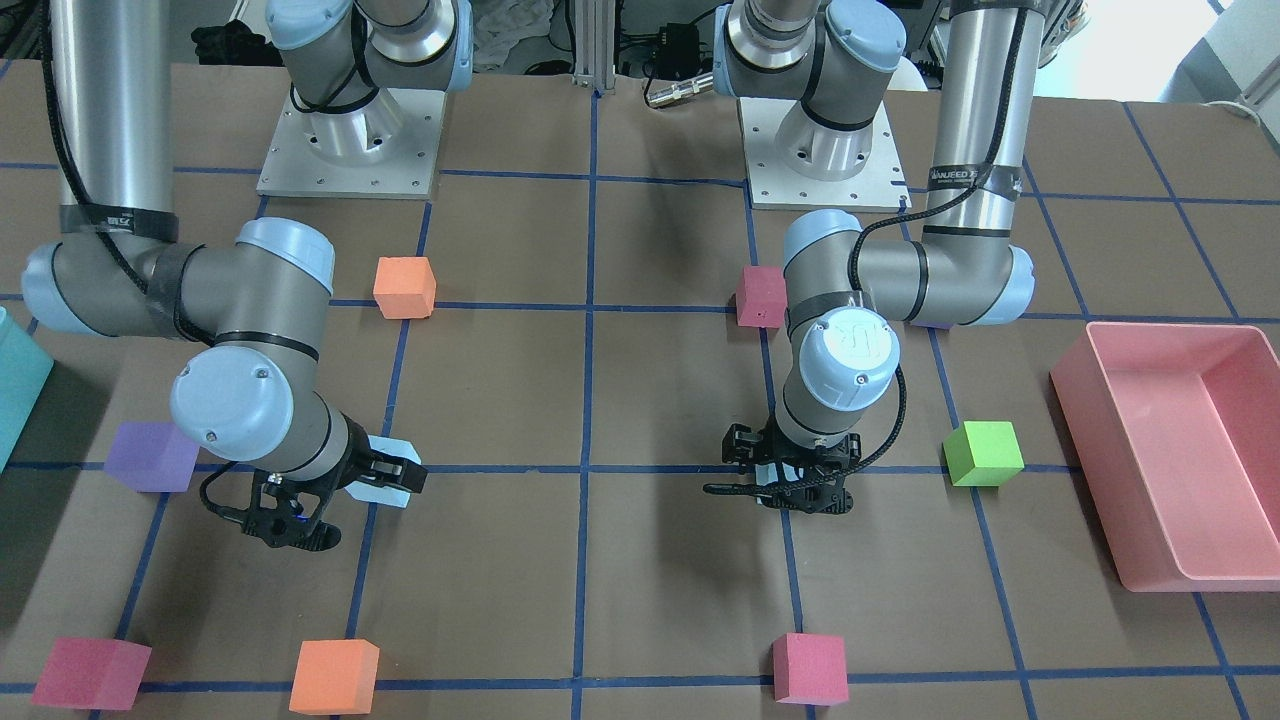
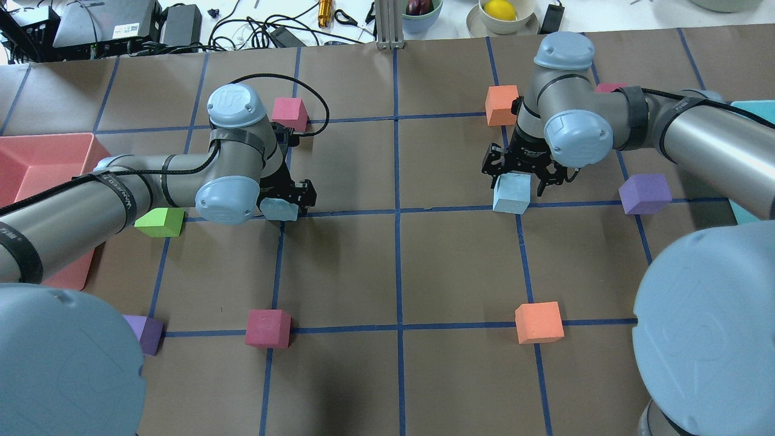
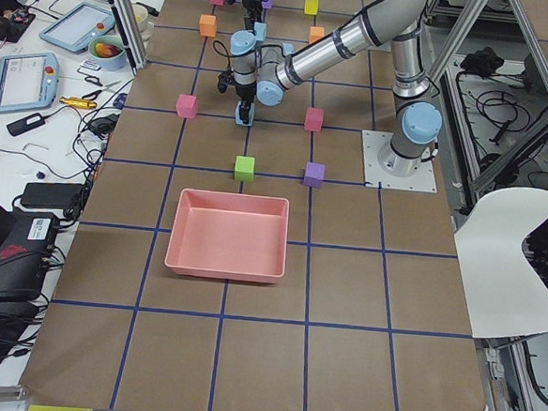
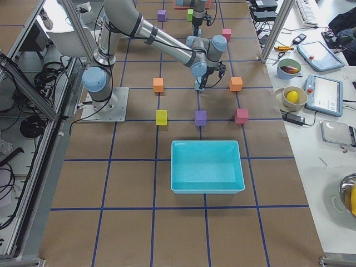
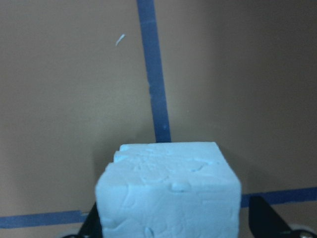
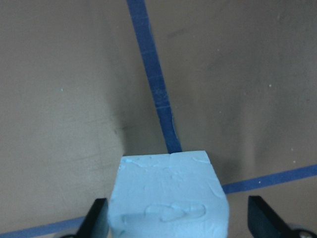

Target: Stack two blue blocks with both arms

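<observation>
- While both sets of jaws stand released, neither block is gripped yet; the left blue block (image 2: pixel 280 210) sits between the left jaws in the bench's left half, and the right blue block (image 2: pixel 511 194) sits between the right jaws in the right half; both rest on the bench, well apart, somewhat nearer the operators' edge than the robot's edge.
- Seen from the right wrist, that block lies closer to one finger (image 6: pixel 96 220) than to the other; that finger would probably touch first and shove or twist the cube before the pinch settles.
- Seen from the left wrist, the fingers (image 5: pixel 265 220) flank the block with very little room; a small sideways drift could nudge it.
- Foam gives; a hard squeeze may dent the cracked faces, and a skewed grip would carry the cube tilted.
- Stacking means bringing the blocks together; the left arm (image 2: pixel 151 175) and right arm (image 2: pixel 666 121) could crowd each other.
- Set down off-centre, or dropped from height, the upper cube may tumble off.
</observation>
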Controlling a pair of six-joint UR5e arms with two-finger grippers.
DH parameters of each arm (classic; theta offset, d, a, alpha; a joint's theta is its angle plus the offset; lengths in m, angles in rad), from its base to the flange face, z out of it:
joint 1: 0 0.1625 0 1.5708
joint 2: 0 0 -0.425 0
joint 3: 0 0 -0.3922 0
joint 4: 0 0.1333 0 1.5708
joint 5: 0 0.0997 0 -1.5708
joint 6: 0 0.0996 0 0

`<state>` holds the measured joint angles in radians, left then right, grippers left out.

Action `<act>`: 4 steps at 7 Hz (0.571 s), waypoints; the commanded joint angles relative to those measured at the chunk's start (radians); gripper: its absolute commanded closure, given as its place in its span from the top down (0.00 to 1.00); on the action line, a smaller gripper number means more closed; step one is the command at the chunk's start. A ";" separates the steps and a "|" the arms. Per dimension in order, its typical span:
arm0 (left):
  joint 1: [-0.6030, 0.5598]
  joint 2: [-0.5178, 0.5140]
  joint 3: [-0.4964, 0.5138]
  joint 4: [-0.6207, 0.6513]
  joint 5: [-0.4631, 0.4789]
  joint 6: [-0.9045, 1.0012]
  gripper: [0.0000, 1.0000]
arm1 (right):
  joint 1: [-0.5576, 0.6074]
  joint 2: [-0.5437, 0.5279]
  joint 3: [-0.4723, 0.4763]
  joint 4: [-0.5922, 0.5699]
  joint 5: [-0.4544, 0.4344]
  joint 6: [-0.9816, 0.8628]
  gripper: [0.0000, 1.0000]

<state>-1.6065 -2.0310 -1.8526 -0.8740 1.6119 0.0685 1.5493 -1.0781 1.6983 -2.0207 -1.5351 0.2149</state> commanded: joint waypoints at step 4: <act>0.000 0.006 0.012 0.020 -0.024 0.001 0.00 | 0.102 -0.046 -0.020 -0.006 0.012 0.007 0.00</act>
<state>-1.6061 -2.0280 -1.8429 -0.8563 1.5901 0.0663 1.5793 -1.0961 1.6964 -2.0325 -1.5306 0.2077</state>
